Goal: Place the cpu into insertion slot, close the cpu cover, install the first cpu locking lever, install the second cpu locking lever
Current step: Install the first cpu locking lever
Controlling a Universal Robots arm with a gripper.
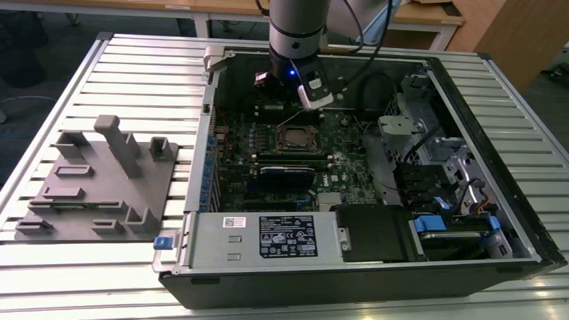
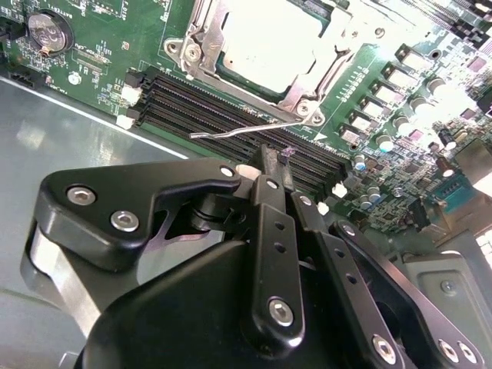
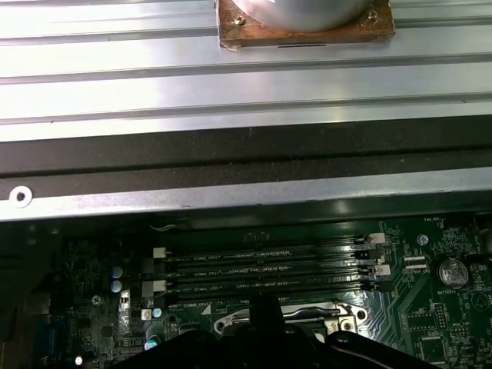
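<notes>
The cpu (image 2: pixel 265 34) lies in the insertion slot (image 1: pixel 296 137), its bright silvery top showing through the window of the cpu cover (image 2: pixel 304 94), which lies flat over it. One thin wire locking lever (image 2: pixel 238 131) sticks out free above the memory slots, unlatched. My gripper (image 2: pixel 267 157) hovers just off that lever's side of the socket, apart from it, fingers together with nothing seen between them. In the exterior view the gripper (image 1: pixel 313 99) hangs over the board just behind the socket. The socket's metal edge (image 3: pixel 284 311) peeks past the gripper body in the first wrist view.
Black memory slots (image 2: pixel 231 108) run beside the socket, with a coin cell (image 2: pixel 48 29) further off. Case walls ring the board; a power supply (image 1: pixel 266 237) sits in front and a drive cage (image 1: pixel 444 173) at the exterior view's right. A grey fixture (image 1: pixel 98 180) stands on the slatted table.
</notes>
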